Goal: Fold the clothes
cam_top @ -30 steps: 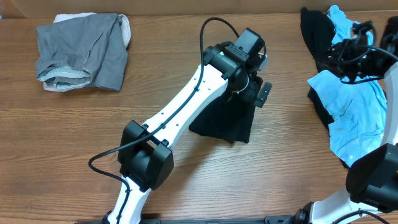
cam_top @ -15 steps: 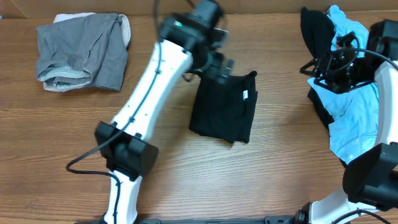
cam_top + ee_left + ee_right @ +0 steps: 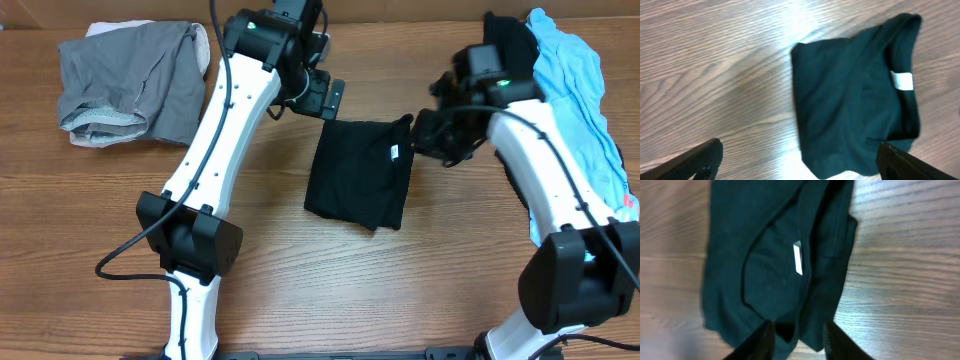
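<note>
One bench (image 3: 100,220) is carrying four countable garments. One black shirt (image 3: 360,185) is lying folded at the centre, showing one white label (image 3: 395,152). One grey garment (image 3: 135,80) is sitting at ten o'clock, with one strip of white cloth (image 3: 203,45) peeking from under it; whether that is a separate piece is unclear. At two o'clock one pile is holding one blue garment (image 3: 575,90) and one black garment (image 3: 508,40). Two arms are reaching over the bench: one left arm (image 3: 225,130) and one right arm (image 3: 535,170). Each is showing two fingers: left fingers (image 3: 695,159), right fingers (image 3: 762,340).
</note>
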`<state>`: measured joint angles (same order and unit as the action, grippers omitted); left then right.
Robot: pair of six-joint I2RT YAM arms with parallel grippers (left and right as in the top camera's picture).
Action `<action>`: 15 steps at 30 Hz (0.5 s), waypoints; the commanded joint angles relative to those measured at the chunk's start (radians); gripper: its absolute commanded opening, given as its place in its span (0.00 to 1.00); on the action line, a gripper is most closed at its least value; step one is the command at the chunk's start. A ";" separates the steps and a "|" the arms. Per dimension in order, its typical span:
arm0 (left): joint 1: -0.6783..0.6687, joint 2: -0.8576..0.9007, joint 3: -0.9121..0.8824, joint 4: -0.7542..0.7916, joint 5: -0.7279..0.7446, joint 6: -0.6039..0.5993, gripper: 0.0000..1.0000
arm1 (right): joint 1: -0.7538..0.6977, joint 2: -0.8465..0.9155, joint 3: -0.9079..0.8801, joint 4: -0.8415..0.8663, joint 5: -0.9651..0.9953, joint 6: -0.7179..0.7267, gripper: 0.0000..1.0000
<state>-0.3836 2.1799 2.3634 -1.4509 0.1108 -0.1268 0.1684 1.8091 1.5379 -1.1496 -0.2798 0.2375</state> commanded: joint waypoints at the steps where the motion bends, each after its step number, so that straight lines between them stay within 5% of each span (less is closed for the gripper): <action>1: 0.018 -0.001 0.013 0.003 -0.018 0.007 1.00 | 0.051 -0.013 -0.051 0.033 0.126 0.082 0.33; 15: 0.018 0.006 0.012 0.012 -0.018 0.008 1.00 | 0.121 -0.013 -0.210 0.154 0.130 0.134 0.33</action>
<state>-0.3645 2.1799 2.3634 -1.4422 0.0998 -0.1268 0.2852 1.8091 1.3434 -1.0042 -0.1665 0.3553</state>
